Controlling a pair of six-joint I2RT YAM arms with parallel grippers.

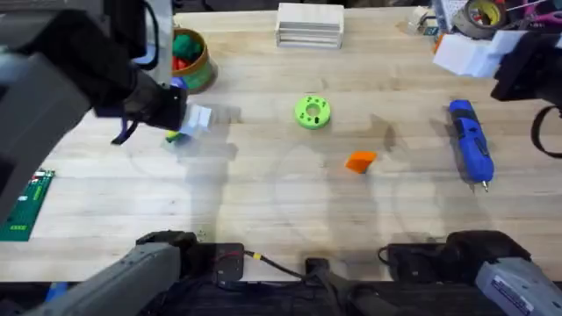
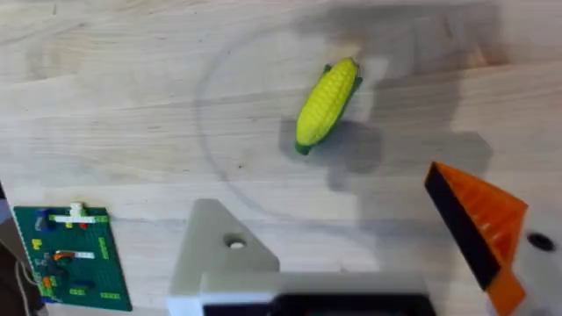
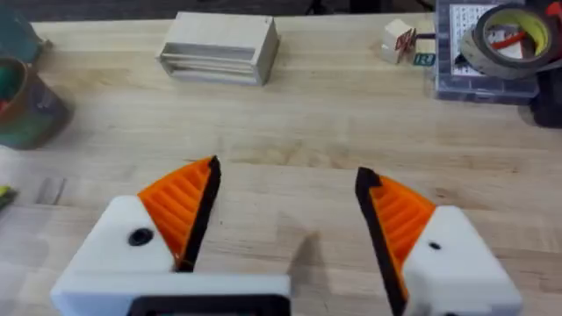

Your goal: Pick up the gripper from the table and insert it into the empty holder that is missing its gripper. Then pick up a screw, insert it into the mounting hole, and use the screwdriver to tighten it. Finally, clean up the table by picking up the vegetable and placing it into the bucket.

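Overhead: the loose orange gripper [image 1: 360, 161] lies mid-tabletop [image 1: 263, 193], the blue screwdriver [image 1: 470, 142] well to its right, the bucket [image 1: 191, 60] at far left.

Left wrist: the left hand [image 2: 351, 254], one finger a bare holder [image 2: 219, 254], hovers wide above the vegetable [image 2: 327, 104].

Right wrist: the right hand [image 3: 285, 219] spreads wide, empty.

I see a green disc [image 1: 312, 111] mid-table, a green circuit board [image 1: 26, 204] at the left edge, a pale wooden block [image 1: 309, 25] far back, and a tape roll [image 1: 482, 16] on a clear box.
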